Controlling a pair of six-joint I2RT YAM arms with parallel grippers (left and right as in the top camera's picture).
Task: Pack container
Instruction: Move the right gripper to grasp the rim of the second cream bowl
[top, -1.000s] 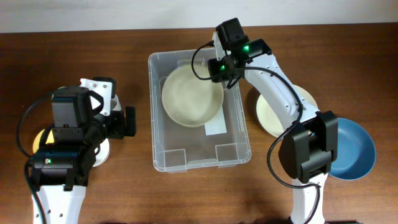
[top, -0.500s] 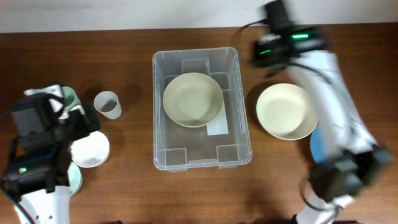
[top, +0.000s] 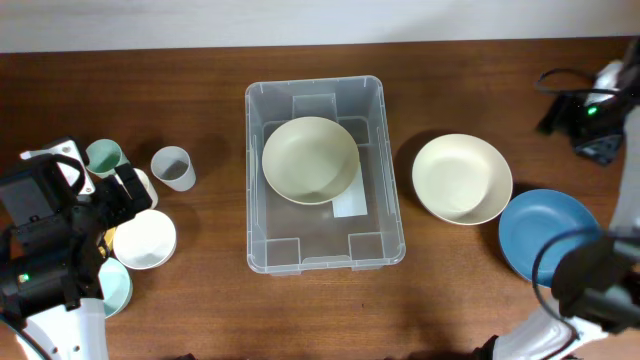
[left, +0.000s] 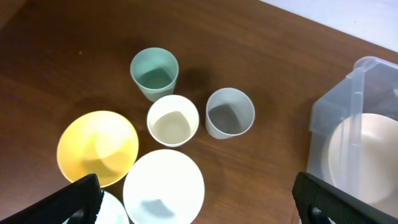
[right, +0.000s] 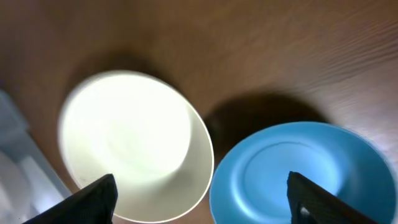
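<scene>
Mid-table, the container (top: 310, 248) holds a single pale bowl (top: 310, 160) beside its white label (top: 350, 205), with bare floor left at the near end. To its right, the blue plate (top: 550, 235) lies flat against the cream bowl (top: 462, 178), so lifting either may drag the other. At left, the white bowl (left: 163, 186), yellow bowl (left: 97, 146), grey cup (left: 230, 113), cream cup (left: 173, 120) and green cup (left: 154, 73) crowd together, all apparently empty, and a descending finger could topple a neighbour. The left gripper (left: 196, 196) and right gripper (right: 202, 196) both hang spread wide, grasping nothing.
</scene>
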